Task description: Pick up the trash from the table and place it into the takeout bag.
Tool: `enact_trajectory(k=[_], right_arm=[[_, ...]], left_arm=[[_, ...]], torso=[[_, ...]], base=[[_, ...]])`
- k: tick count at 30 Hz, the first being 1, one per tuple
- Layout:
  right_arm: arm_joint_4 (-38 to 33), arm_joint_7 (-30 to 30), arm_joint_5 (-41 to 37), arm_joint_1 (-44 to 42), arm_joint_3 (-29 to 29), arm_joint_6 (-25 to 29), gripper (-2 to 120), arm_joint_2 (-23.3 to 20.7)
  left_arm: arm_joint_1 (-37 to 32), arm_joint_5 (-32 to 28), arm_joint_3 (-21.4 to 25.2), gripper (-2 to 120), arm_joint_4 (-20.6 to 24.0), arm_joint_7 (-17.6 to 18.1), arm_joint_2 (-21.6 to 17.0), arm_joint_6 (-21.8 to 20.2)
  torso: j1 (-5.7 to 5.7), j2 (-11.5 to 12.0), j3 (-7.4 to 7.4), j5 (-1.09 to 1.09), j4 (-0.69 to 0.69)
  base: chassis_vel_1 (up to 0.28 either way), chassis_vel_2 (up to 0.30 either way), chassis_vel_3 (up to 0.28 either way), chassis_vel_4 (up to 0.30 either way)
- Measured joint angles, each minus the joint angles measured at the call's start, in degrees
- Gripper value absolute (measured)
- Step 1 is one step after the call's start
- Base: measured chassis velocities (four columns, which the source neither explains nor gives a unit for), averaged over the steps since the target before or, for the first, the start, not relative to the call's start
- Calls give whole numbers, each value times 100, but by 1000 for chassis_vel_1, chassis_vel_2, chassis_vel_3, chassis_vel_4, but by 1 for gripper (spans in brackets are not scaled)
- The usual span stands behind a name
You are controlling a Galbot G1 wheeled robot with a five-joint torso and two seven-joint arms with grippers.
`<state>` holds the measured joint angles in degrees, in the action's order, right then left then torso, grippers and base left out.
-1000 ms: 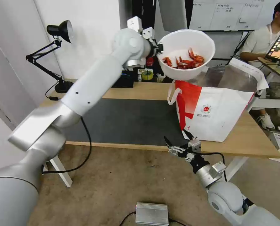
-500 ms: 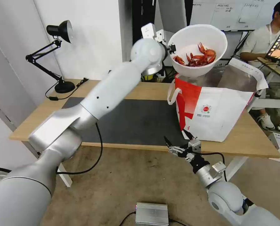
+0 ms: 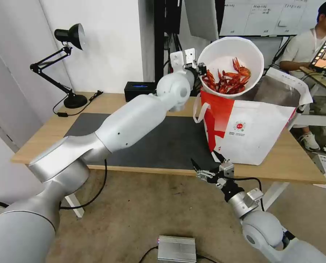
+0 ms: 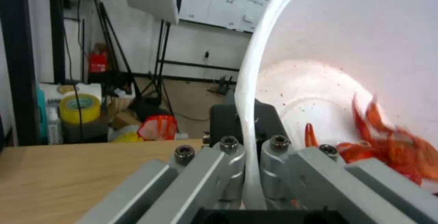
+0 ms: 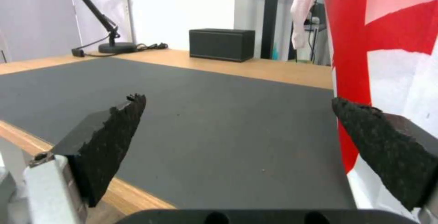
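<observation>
Black rectangular box point(image 3: 140, 89): lower than the raised left gripper point(image 3: 199, 68) and to its left. Black jointed desk lamp point(image 3: 69, 36): well to the left of that gripper, shade at about its height, with the lamp's round base point(image 3: 75, 100) lower and its cord point(image 3: 93, 96) trailing towards the box. Whiteboard point(image 3: 257, 16): behind and above the left gripper. Yellow tape roll point(image 4: 79, 108): well beyond the left gripper, near a red crumpled object point(image 4: 157, 128). Silver finned box point(image 3: 176, 249): on the carpet, below the right gripper point(image 3: 205, 157).

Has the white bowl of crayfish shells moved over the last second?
Yes. The left gripper, clamped on the rim of the white bowl, has carried it rightward, measured against the stationary takeout bag, and tipped it over the bag's open top.
</observation>
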<state>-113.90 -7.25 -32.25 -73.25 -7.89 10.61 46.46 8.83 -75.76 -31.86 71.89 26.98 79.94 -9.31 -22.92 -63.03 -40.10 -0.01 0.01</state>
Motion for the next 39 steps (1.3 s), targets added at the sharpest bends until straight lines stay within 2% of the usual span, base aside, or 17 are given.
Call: enact_trajectory(k=[4, 9, 12, 23, 32, 39], right_arm=[[0, 0, 0, 0, 0, 0, 100, 0], [0, 0, 0, 0, 0, 0, 100, 0], [0, 0, 0, 0, 0, 0, 100, 0], [0, 0, 0, 0, 0, 0, 100, 0], [0, 0, 0, 0, 0, 0, 100, 0], [0, 0, 0, 0, 0, 0, 100, 0]], left_arm=[[-3, -9, -43, 0, 36, 18, -15, -12], [89, -328, -20, 0, -1, 314, 45, -243], [112, -412, -14, 0, -15, 362, 64, -257], [204, -688, 71, 0, -189, 548, 406, -250], [203, -588, -20, 0, -225, 586, 525, -108], [150, -149, -279, 0, -221, 394, 435, 51]], torso=[[0, 0, 0, 0, -1], [0, 0, 0, 0, -1], [0, 0, 0, 1, -1], [0, 0, 0, 1, -1], [0, 0, 0, 1, -1], [0, 0, 0, 1, 0]], base=[[0, 0, 0, 0], [0, 0, 0, 0], [0, 0, 0, 0], [0, 0, 0, 0], [0, 0, 0, 0], [0, 0, 0, 0]])
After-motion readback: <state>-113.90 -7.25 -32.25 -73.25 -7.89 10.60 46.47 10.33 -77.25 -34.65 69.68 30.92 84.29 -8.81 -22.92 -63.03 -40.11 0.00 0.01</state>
